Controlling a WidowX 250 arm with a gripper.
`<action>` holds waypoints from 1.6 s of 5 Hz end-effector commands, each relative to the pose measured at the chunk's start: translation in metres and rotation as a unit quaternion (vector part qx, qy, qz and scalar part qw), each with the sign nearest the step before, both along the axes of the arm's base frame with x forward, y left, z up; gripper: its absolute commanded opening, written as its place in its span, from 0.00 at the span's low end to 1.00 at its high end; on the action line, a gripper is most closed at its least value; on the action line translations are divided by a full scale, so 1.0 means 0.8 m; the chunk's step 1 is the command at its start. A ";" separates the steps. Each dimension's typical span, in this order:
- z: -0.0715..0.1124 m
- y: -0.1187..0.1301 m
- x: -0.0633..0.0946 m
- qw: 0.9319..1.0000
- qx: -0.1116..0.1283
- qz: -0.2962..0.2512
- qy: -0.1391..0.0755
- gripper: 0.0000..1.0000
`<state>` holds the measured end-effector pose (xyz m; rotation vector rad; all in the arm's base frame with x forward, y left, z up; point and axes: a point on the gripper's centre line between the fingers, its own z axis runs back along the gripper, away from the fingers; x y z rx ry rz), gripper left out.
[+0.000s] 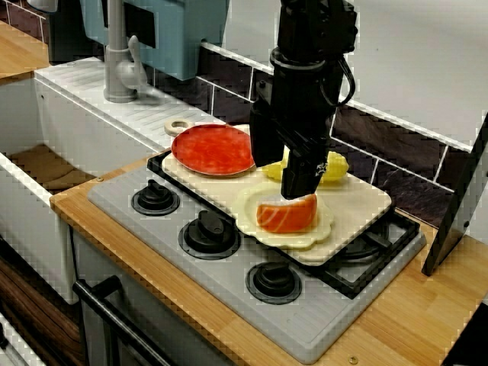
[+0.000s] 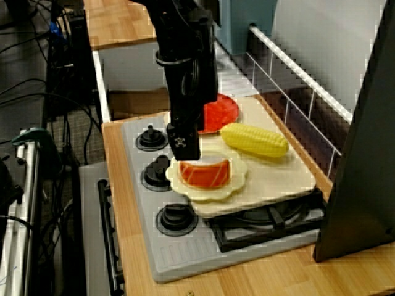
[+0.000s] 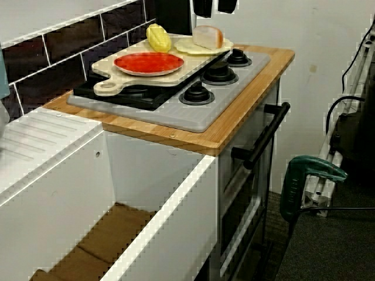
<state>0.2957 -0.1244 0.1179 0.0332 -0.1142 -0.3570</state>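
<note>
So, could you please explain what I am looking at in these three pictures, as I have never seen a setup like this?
It is one black robot arm poised over a toy stove set in a wooden counter. One picture looks at the stove from the front, one from its side, and one from above by the sink. A pale cutting board lies across the burners. On it are an empty red plate, a corn cob and a cream scalloped plate bearing a slice of salmon. The gripper, the arm's two-fingered hand, hangs right over the salmon; the view by the sink shows its fingers apart and a little gap above the slice, so it holds nothing.
</note>
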 end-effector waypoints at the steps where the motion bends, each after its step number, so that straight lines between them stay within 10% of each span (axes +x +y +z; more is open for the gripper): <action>1: 0.007 0.009 0.007 0.999 -0.013 0.025 -0.029 1.00; 8: -0.031 -0.019 0.016 0.999 0.002 0.032 -0.022 1.00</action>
